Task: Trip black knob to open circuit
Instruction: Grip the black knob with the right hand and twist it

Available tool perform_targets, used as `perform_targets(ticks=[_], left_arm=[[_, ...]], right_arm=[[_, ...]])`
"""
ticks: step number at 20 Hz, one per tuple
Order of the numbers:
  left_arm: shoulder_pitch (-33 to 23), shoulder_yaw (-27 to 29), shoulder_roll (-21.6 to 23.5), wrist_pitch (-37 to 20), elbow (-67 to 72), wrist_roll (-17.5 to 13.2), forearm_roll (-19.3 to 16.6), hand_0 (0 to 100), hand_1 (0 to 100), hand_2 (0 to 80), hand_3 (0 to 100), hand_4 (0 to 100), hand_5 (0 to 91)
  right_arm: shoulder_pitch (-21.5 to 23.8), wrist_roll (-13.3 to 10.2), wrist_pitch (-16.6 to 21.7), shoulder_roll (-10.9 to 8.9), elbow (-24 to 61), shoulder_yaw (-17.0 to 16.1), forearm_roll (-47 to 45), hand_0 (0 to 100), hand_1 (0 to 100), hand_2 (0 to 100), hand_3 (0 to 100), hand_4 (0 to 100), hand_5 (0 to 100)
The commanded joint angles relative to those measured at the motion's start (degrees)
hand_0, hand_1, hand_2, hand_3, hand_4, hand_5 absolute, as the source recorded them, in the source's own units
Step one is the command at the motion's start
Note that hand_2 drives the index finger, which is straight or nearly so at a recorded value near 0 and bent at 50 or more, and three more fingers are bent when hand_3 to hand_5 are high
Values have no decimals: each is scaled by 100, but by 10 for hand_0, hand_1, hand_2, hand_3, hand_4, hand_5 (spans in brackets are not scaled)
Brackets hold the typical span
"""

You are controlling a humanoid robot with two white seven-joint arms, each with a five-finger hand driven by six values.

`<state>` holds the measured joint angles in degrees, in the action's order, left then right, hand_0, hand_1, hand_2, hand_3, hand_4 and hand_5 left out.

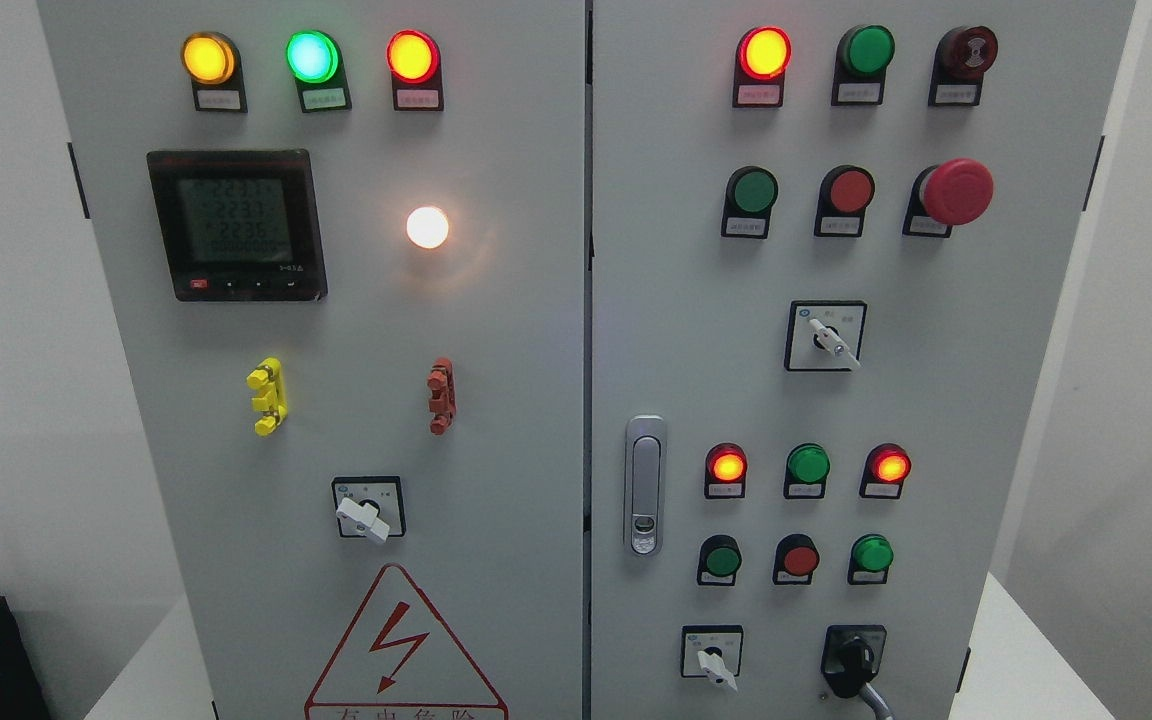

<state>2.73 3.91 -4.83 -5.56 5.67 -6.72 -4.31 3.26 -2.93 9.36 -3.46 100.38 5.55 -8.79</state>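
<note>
The black knob (pixel 851 663) sits at the lower right of the grey cabinet's right door (pixel 936 420), in a black square plate, with its handle pointing down and to the right. A white-handled selector (pixel 713 660) sits just left of it. Neither of my hands shows in the head view.
The left door (pixel 356 340) carries lit yellow, green and red lamps, a meter display (pixel 236 225), a bright white lamp (pixel 427 227) and a white selector (pixel 366 515). The right door has lamps, push buttons, a red mushroom button (pixel 956 191) and a door latch (pixel 644 485).
</note>
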Motion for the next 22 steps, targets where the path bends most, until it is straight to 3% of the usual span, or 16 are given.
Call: perform_targets(ticks=[1,22], left_arm=[[0,4,0,2,-93,4,0,120,389,0,0,0,0],[0,4,0,2,-93,4,0,120,389,0,0,0,0]], right_arm=[[0,12,4,3,17,69,0,0,0,45,1000,1000,1000],[-36,12,4,12,17,78,-8,0,0,51,1000,1000,1000]])
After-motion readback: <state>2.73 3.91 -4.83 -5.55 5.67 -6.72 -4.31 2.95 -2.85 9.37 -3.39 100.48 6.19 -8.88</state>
